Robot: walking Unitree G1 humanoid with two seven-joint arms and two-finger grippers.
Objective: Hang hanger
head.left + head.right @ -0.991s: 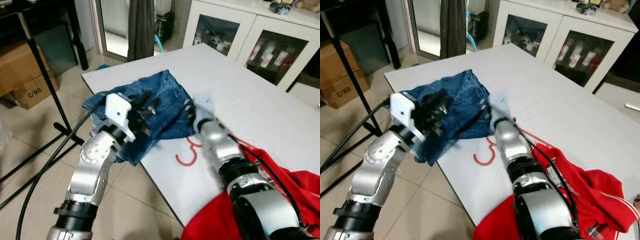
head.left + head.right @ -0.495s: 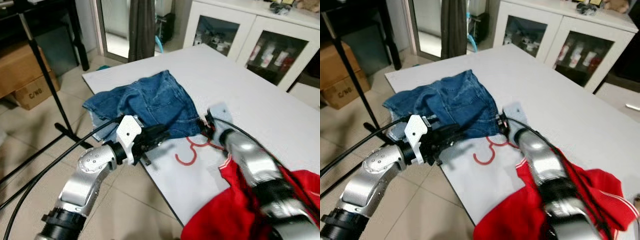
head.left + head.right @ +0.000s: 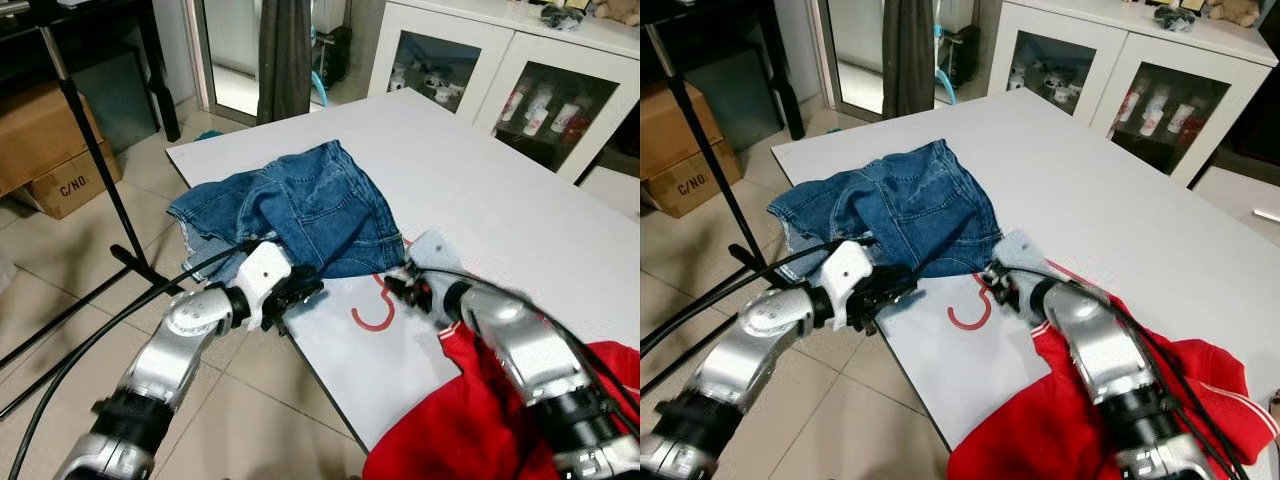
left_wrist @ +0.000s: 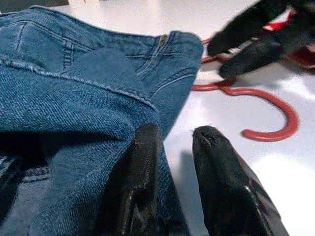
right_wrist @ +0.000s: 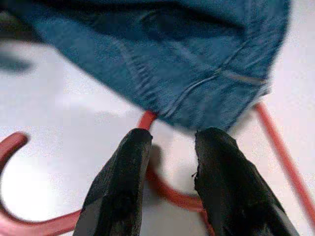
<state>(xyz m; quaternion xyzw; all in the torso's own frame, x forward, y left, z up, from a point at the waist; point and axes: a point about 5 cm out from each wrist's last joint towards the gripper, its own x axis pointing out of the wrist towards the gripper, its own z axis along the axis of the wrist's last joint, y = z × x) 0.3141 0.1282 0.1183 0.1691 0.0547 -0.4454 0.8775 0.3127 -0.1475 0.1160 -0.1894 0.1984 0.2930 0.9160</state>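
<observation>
Both grippers low, red hanger (image 5: 167, 189), jeans (image 3: 310, 205)

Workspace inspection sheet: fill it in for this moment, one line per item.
Surface: white table, corner toward the robot.
Job's things: red hanger flat on the table, its hook bare, its body partly under the denim; blue denim garment draped over the table corner.
Clutter: red garment at the near edge.
Grippers: left gripper open at the denim's edge; right gripper open, fingers astride the hanger's neck.
Cables: black cables run from the left arm over the floor.
Surroundings: glass-door cabinet, cardboard boxes, black stand, tiled floor.
</observation>
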